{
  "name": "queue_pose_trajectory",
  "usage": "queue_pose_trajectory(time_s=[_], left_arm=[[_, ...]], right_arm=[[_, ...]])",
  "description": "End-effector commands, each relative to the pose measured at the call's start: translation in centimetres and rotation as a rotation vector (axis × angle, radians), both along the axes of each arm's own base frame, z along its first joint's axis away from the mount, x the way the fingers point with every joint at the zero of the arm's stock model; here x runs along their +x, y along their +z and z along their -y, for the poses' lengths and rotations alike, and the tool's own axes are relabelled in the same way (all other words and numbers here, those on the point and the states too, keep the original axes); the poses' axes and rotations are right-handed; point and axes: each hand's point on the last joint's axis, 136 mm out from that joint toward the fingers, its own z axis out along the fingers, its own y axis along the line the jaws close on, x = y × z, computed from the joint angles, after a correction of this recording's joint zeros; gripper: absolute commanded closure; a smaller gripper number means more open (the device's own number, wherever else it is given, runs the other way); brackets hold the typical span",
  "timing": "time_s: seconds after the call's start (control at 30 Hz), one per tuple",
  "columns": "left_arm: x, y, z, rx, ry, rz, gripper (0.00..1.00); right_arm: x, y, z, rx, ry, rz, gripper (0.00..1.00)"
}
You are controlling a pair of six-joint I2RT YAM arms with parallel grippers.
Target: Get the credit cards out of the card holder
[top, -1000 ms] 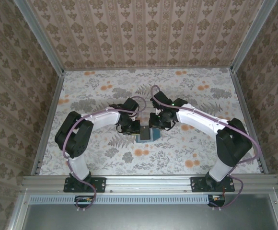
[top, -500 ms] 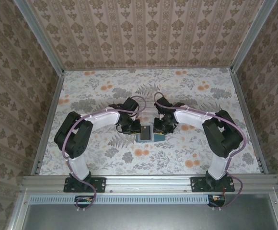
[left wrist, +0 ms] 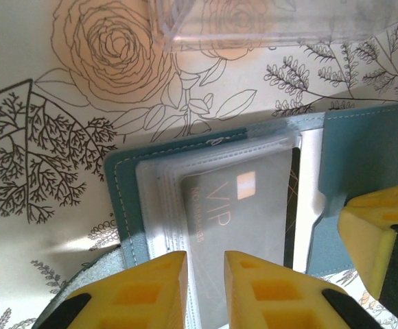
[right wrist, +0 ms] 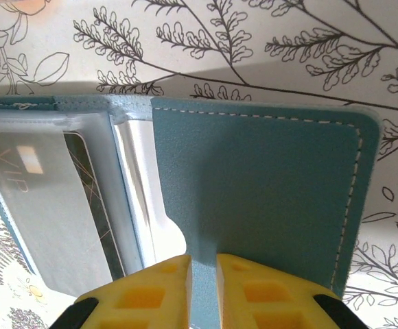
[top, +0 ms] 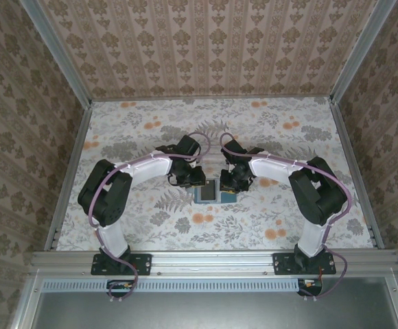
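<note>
- One card holder [top: 211, 193] lies open just below the middle of the overhead view, on the floral table [top: 288, 130], between the two grippers.
- Two arms reach in from the lower corners. The left gripper [top: 196, 179] is at the holder's upper left and the right gripper [top: 230, 186] at its right edge.
- In the right wrist view the right gripper's two yellow fingers [right wrist: 264, 288] are a little apart over the teal flap, which runs up from between them to fill the centre and right of the frame.
- In the left wrist view the left gripper's two yellow fingers [left wrist: 141, 291] sit at the bottom edge with a narrow gap between them. The pale sleeve edge shows in that gap, and I cannot tell whether they grip it.
- One of the right gripper's fingers also shows at the lower right of that view.
- One credit card is visible, tucked behind a clear sleeve: it is printed VIP with a chip and looks grey through the sleeve, with its dark edge [left wrist: 292, 205] showing as a sliver outside it.
- One clear plastic box [left wrist: 274, 24] stands along the top edge, apart from the holder.
</note>
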Motion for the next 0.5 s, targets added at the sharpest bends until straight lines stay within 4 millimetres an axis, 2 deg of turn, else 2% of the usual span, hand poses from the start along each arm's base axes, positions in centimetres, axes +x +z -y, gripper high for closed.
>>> queue_pose_trajectory(time_s=[0.0,0.03,0.3,0.47], left_arm=[[0.4,0.0,-0.3,0.035,0.000,0.002,0.76],[0.3,-0.4,-0.4,0.045,-0.003,-0.004,0.76],[-0.8,-2.7,-1.4,0.100,-0.020,-0.054,0.79],[-1.0,-3.1,-1.7,0.111,-0.023,-0.060,0.81]], right_arm=[[-0.1,0.0,-0.3,0.023,0.009,-0.010,0.81],[0.5,0.3,-0.8,0.046,0.009,0.012,0.81],[1.2,2.4,-2.9,0.186,0.003,0.045,0.81],[1.4,2.5,-4.4,0.273,0.005,0.023,0.81]])
